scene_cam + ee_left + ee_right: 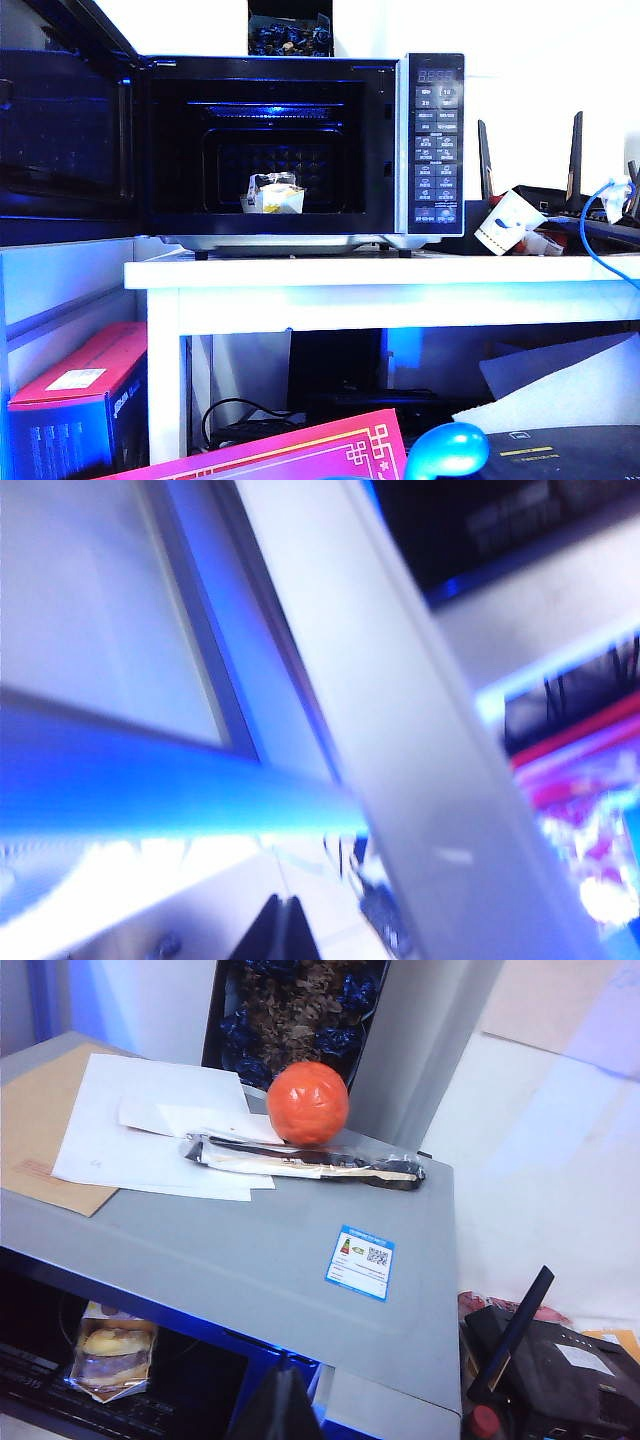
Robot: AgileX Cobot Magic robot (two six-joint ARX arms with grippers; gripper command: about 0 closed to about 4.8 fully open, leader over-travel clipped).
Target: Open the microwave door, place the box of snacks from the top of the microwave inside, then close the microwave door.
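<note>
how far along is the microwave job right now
Done: the microwave door hangs open at the left and the box of snacks sits inside the microwave. In hand: nothing; the right gripper is shut and empty above the microwave's top, and the left gripper looks closed, holding nothing. Left: closing the door.

**Colours around the open microwave**

The microwave is black with a silver edge and a grey top, its cavity lit blue. The microwave door is glossy black. The box of snacks is clear with pale yellow contents. On top lie an orange ball, white papers, a tan envelope and a blue-and-white sticker. The table is white
</note>
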